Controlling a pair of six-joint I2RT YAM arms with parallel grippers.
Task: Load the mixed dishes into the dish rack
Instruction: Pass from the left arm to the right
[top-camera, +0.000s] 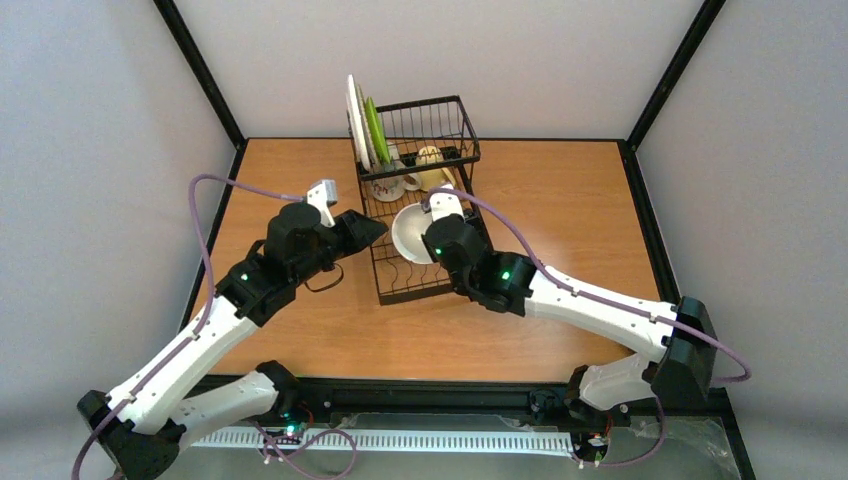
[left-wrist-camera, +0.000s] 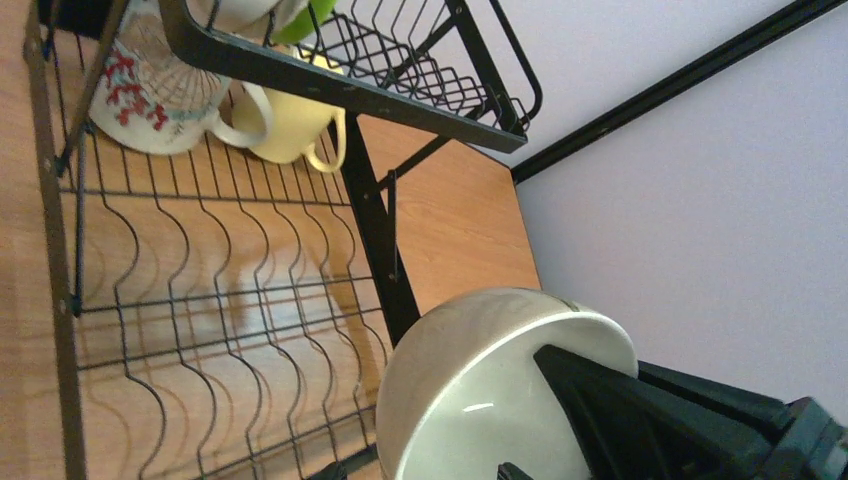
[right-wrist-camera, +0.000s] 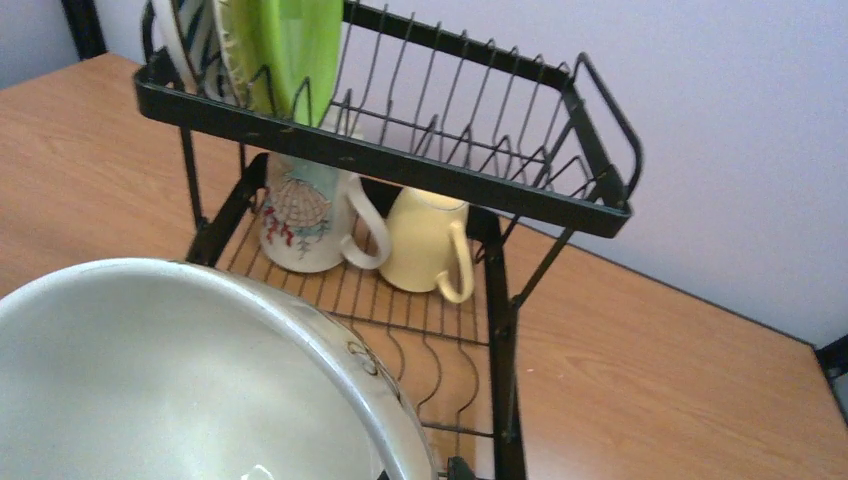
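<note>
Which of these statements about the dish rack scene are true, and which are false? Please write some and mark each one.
1. The lime-green plate stands on edge in the upper basket of the dish rack. True.
2. Both cups under the basket are plain yellow. False: the yellow mug is plain, but the other mug beside it carries a shell and a red pattern.
3. These two mugs sit on the lower tray, beneath the upper basket. True.
4. A white dish lies flat on the bare table, left of the rack. False: the bowl is tilted over the lower tray, gripped by the right end effector.
</note>
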